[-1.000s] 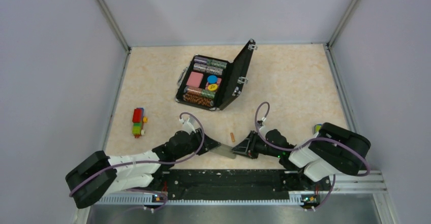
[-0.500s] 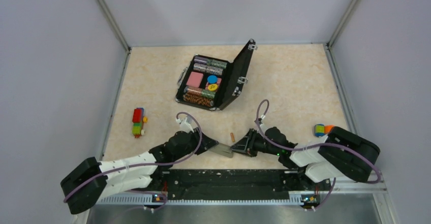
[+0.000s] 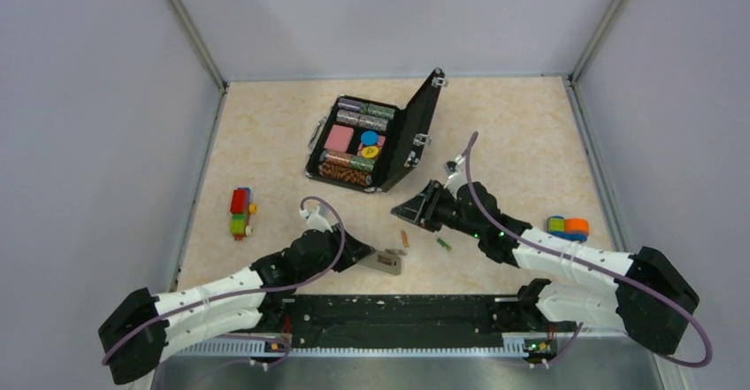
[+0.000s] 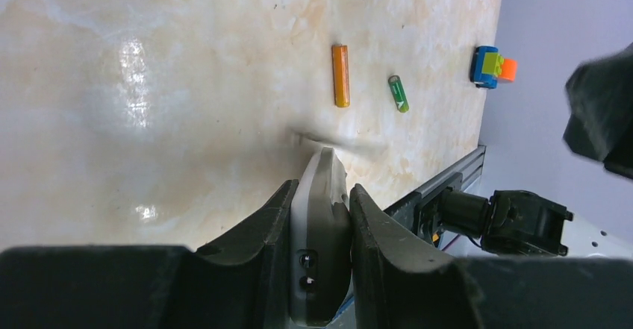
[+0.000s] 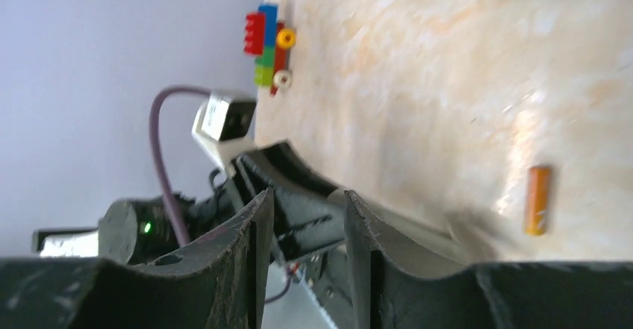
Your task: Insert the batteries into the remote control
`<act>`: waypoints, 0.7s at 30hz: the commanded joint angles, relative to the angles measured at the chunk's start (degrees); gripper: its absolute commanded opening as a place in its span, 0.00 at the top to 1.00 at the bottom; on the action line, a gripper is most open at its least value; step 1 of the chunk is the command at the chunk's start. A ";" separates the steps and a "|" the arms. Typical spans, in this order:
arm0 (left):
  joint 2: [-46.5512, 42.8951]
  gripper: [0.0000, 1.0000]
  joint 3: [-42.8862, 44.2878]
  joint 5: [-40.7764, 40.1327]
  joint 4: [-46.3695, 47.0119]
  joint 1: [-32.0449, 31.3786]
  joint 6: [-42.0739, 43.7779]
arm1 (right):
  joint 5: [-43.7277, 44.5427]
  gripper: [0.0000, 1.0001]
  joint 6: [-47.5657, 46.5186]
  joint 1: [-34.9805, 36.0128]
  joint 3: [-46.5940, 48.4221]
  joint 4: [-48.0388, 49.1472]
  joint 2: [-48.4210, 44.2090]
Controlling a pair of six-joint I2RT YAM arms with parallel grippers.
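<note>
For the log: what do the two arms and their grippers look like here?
The left arm and right arm have white link shells between bulky black joints. A purple cable loops outside each wrist, and small green lights show on some joints. The left gripper and right gripper each have two matte black, curved, tapering fingers.

Beige table [image 3: 522, 142]: batteries [image 3: 405, 239], case [image 3: 423, 130], toys [image 3: 241, 212]

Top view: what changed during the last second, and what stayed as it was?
The right gripper withdrew from the remote control and moved toward the black case. A green battery now lies near the orange battery, which stayed put. The left gripper still holds the remote control.
</note>
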 commanded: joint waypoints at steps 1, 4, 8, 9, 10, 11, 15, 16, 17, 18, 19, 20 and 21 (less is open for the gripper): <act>-1.72 1.00 1.70 -2.03 -17.02 -0.45 -0.80 | 7.46 0.60 -6.87 -2.80 4.13 -10.07 0.76; -3.39 1.00 3.26 -4.26 -22.21 -0.45 -2.58 | 8.53 0.59 -9.54 -3.19 6.69 -13.16 2.33; -5.01 1.00 3.96 -6.38 -25.18 -0.45 -3.51 | 9.85 0.59 -12.06 -3.20 8.24 -17.70 2.33; -5.23 1.00 3.95 -6.61 -25.24 -0.45 -3.51 | 10.42 0.58 -12.78 -3.17 8.35 -19.40 1.86; -5.47 1.00 3.89 -6.75 -25.30 -0.43 -3.51 | 11.04 0.58 -13.69 -3.16 8.51 -21.60 1.38; -5.54 1.00 3.85 -6.80 -25.31 -0.43 -3.43 | 11.57 0.58 -14.75 -3.24 8.62 -23.74 0.75; -5.58 1.00 3.88 -6.17 -23.98 -0.45 -1.04 | 13.84 0.56 -20.73 -3.22 9.18 -33.31 -2.45; -5.66 1.00 3.97 -5.96 -23.58 -0.43 -0.08 | 14.61 0.55 -22.24 -3.17 9.31 -35.71 -3.28; -5.71 1.00 4.14 -5.80 -23.30 -0.45 0.84 | 15.48 0.53 -23.70 -3.21 9.35 -38.00 -3.92; -5.80 1.00 4.36 -5.75 -23.15 -0.45 1.76 | 16.20 0.51 -25.26 -3.24 9.36 -39.82 -4.47; -5.90 1.00 4.48 -5.71 -22.90 -0.41 2.75 | 17.17 0.49 -26.65 -3.31 9.31 -41.60 -4.94; -6.01 1.00 4.59 -5.44 -22.28 -0.44 3.91 | 18.29 0.47 -27.98 -3.27 9.21 -42.84 -5.23; -6.24 1.00 4.54 -5.09 -21.42 -0.45 5.40 | 18.72 0.45 -29.55 -3.28 9.04 -43.64 -5.40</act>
